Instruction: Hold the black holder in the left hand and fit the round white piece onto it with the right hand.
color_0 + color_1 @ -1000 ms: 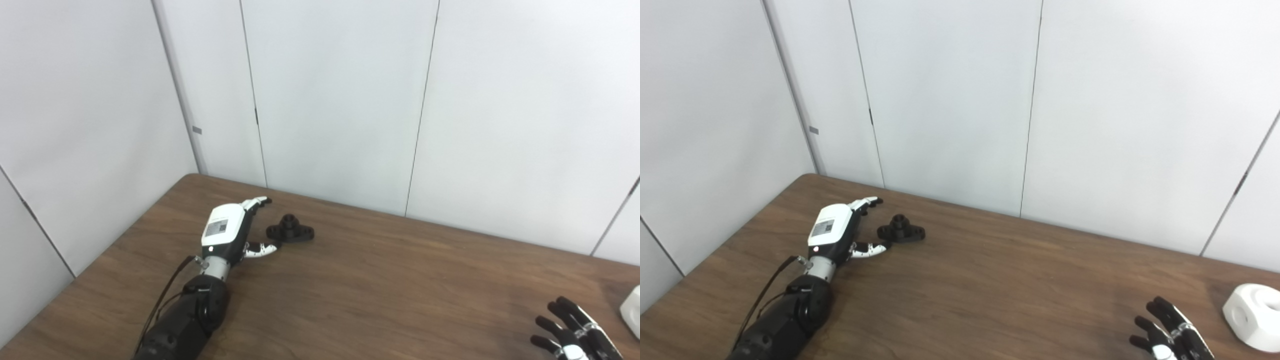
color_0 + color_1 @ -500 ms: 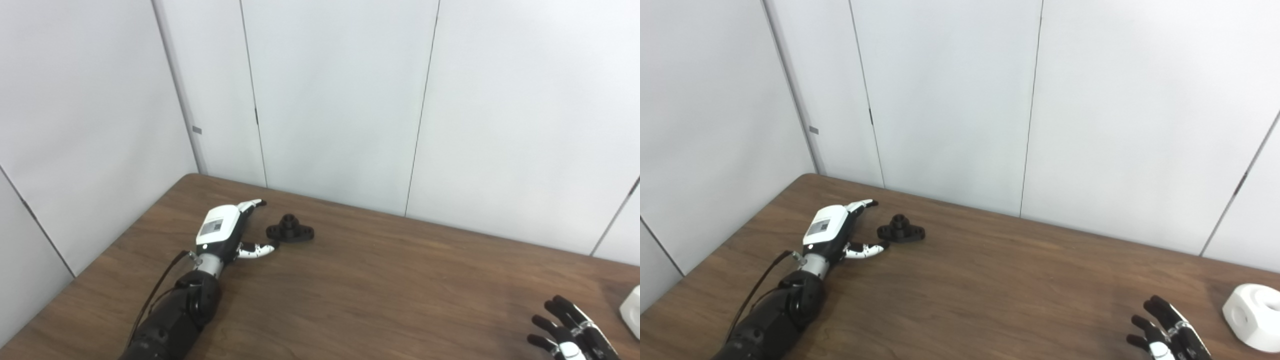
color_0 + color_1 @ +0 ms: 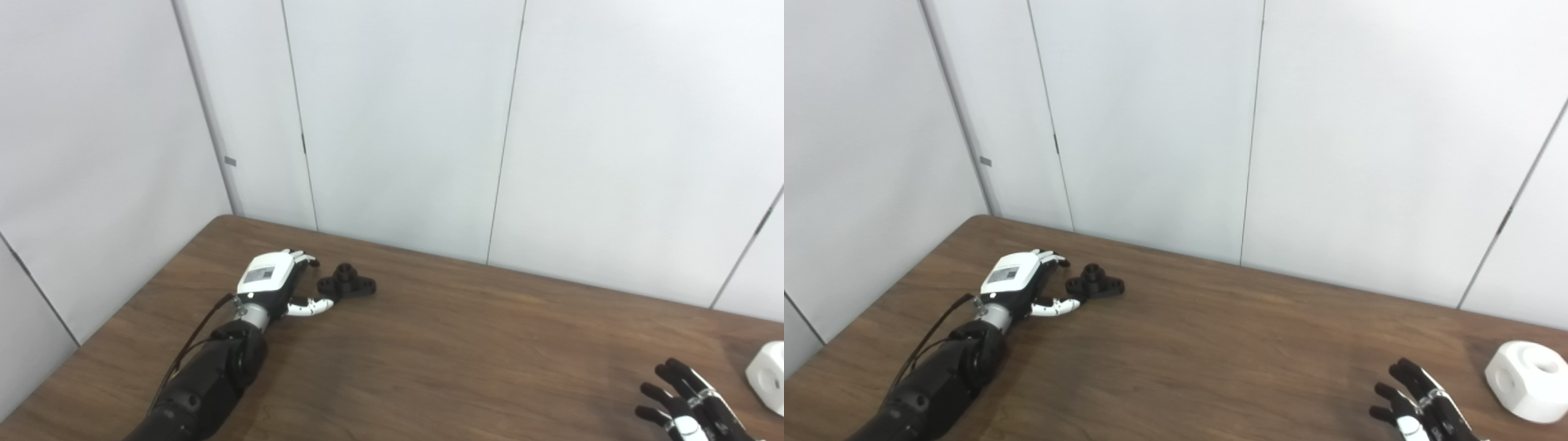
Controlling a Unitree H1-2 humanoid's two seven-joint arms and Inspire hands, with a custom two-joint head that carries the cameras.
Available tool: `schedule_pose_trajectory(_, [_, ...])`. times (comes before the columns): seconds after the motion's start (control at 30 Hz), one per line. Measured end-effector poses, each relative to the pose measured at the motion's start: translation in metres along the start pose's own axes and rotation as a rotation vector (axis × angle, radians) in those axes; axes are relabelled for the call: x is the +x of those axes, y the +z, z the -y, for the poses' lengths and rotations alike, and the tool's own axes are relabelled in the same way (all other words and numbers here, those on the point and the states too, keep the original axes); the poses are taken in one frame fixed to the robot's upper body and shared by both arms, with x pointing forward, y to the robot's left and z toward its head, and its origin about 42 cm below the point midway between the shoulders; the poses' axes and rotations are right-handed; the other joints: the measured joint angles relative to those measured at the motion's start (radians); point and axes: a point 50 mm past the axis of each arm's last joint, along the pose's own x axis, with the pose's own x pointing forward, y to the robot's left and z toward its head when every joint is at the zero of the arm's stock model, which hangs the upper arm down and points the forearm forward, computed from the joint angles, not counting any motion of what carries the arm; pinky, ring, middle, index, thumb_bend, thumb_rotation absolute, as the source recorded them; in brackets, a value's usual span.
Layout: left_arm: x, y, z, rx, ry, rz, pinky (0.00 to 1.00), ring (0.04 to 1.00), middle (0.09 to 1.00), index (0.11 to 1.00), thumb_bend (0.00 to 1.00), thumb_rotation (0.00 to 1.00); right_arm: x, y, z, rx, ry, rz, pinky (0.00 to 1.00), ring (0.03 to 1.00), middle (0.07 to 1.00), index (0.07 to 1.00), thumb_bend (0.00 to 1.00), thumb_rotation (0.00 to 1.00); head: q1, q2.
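Left hand (image 3: pixel 277 283) open, unclenched, just beside black holder (image 3: pixel 346 286) on table (image 3: pixel 465 343); right hand (image 3: pixel 1421 409) splayed, empty, near white piece (image 3: pixel 1528 381).

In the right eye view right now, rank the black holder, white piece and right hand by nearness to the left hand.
1. black holder, just right of the left hand.
2. right hand, bottom right.
3. white piece, far right table edge.

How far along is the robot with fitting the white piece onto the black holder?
Nothing is done yet. The left hand is open beside the black holder, which lies on the table. The right hand is open, apart from the round white piece. Both grasps and the fitting remain.
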Motion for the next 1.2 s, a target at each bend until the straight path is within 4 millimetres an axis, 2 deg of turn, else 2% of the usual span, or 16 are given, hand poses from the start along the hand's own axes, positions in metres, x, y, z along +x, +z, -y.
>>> schedule_pose_trajectory(0.43, [0.004,0.007,-0.002,0.006,-0.021,0.002,1.0,0.982,0.924,0.77,0.99,0.59,0.0,0.0,-0.001,-0.002,0.005,-0.001,0.61,0.732,0.812,0.779,0.44,0.45,-0.011,0.014])
schedule_pose_trajectory(0.8, [0.004,0.021,-0.001,-0.029,-0.03,0.026,1.0,0.981,0.923,0.758,0.98,0.52,0.0,-0.001,-0.004,0.004,0.008,-0.001,0.62,0.731,0.811,0.776,0.42,0.44,-0.029,0.017])
schedule_pose_trajectory(1.03, [0.004,0.023,-0.001,-0.108,-0.015,0.025,1.0,0.958,0.898,0.705,0.99,0.39,0.001,-0.001,-0.006,0.011,0.008,-0.001,0.62,0.734,0.812,0.777,0.42,0.43,-0.035,0.017])
schedule_pose_trajectory(1.2, [0.003,0.03,0.004,-0.152,0.007,0.05,1.0,0.946,0.89,0.699,0.99,0.36,0.001,-0.002,-0.006,0.012,0.008,-0.002,0.62,0.73,0.811,0.774,0.42,0.43,-0.037,0.018])
